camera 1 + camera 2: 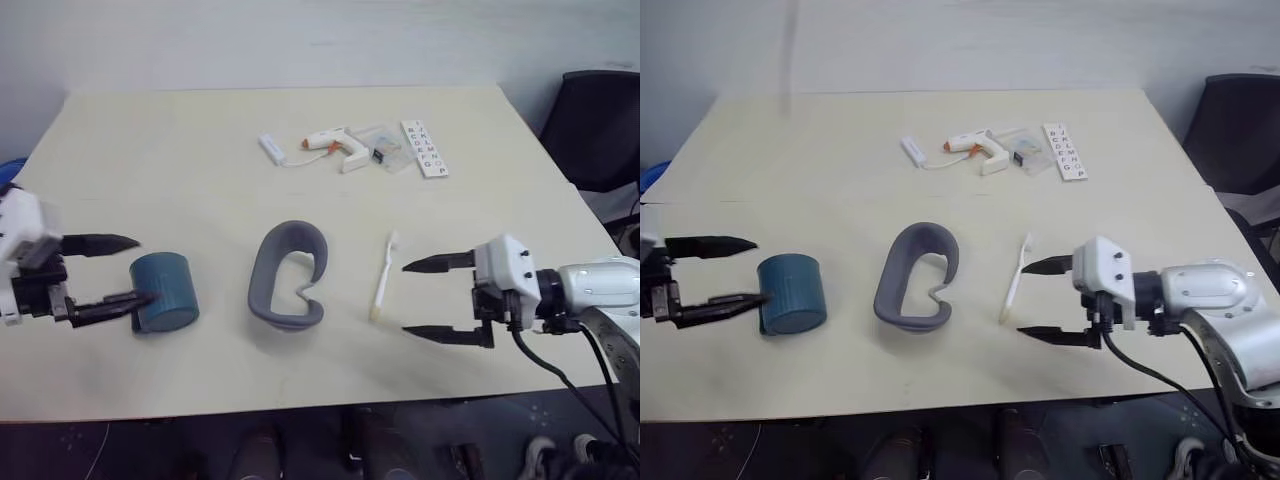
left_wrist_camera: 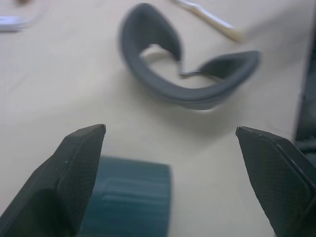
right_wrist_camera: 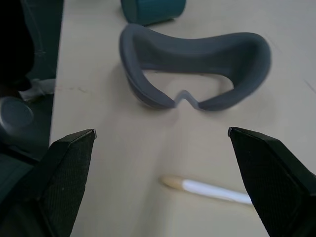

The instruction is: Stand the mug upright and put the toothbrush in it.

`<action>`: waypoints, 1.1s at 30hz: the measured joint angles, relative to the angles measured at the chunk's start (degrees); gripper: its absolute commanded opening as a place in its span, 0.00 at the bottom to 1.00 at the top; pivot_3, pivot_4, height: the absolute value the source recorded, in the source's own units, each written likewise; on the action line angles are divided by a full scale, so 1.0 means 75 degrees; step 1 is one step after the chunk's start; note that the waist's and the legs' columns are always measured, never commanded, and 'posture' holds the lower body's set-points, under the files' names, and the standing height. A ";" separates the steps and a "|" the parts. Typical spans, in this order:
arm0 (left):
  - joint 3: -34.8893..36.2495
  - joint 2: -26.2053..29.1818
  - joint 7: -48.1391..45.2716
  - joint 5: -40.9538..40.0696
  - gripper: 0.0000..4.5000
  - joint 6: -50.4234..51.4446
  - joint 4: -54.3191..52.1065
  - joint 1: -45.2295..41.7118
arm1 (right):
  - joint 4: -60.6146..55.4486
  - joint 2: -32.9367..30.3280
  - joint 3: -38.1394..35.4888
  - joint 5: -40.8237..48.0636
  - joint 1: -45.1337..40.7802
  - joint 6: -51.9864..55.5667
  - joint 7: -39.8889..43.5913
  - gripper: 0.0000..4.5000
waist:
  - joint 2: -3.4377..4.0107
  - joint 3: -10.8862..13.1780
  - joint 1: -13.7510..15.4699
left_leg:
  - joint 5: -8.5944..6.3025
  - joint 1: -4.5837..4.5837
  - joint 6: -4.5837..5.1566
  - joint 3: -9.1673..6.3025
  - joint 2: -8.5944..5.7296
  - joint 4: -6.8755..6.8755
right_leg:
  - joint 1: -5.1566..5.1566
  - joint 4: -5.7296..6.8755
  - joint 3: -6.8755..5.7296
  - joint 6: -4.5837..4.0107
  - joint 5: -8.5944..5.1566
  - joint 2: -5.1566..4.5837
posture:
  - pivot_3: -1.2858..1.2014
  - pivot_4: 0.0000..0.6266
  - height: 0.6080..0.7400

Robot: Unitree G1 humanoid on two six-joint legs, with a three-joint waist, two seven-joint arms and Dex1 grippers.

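Note:
The dark teal mug [image 1: 165, 290] sits at the table's left front; its handle and opening are hidden from me. My left gripper [image 1: 140, 270] is open just to its left, the near finger at the mug's side and the far finger apart from it. In the left wrist view the mug [image 2: 128, 197] lies low between the open fingers. The white toothbrush [image 1: 383, 277] lies flat right of centre, cream handle end toward the front. My right gripper [image 1: 405, 298] is open just to its right, pointing left at it, and holds nothing. The right wrist view shows the toothbrush [image 3: 212, 190] ahead of the open fingers.
A grey curved band [image 1: 288, 275] lies between mug and toothbrush. At the back sit a white-and-orange glue gun [image 1: 335, 145], a short white stick [image 1: 271, 148], a small packet [image 1: 383, 148] and a lettered strip [image 1: 424, 148]. A black chair [image 1: 595, 130] stands off the table's right side.

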 measured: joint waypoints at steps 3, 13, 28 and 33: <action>-0.0284 0.0294 -0.0687 0.0214 1.00 -0.0297 -0.0060 0.0068 | 0.0140 0.0729 0.0850 -0.0135 -0.0485 -0.0081 -0.0038 0.99 | -0.0001 0.0000 -0.0012 | -0.0001 0.0000 -0.0007 0.0023 0.0010 0.0008 | -0.0033 0.0033 0.0021 -0.0024 -0.0013 0.0072 | 0.52 0.24 1.00; -0.0926 0.0547 -0.1466 0.1057 1.00 -0.1107 0.0434 -0.0139 | 0.1978 0.3117 0.2919 -0.1553 -0.1259 -0.0639 -0.0672 0.99 | -0.0003 -0.0002 0.0038 | 0.0003 -0.0015 -0.0015 0.0123 0.0017 0.0018 | -0.0079 0.0078 0.0044 -0.0043 -0.0024 0.0086 | 0.52 0.24 1.00; -0.1128 -0.0219 -0.0983 0.1099 1.00 -0.1291 0.0419 -0.0643 | 0.3435 0.3685 0.3552 -0.3097 -0.1480 -0.1962 -0.1014 0.29 | -0.0013 -0.0007 0.0041 | 0.0002 -0.0011 -0.0017 0.0127 0.0019 0.0027 | -0.0083 0.0102 0.0049 -0.0046 -0.0026 0.0085 | 0.52 0.24 1.00; -0.1602 -0.0699 -0.0644 0.1096 1.00 -0.1378 0.0420 -0.0843 | 0.3160 0.3388 0.3263 -0.3104 -0.1350 -0.2114 -0.1009 0.01 | -0.0018 -0.0010 0.0048 | 0.0001 -0.0011 -0.0018 0.0127 0.0019 0.0038 | -0.0082 0.0108 0.0050 -0.0045 -0.0026 0.0084 | 0.52 0.24 1.00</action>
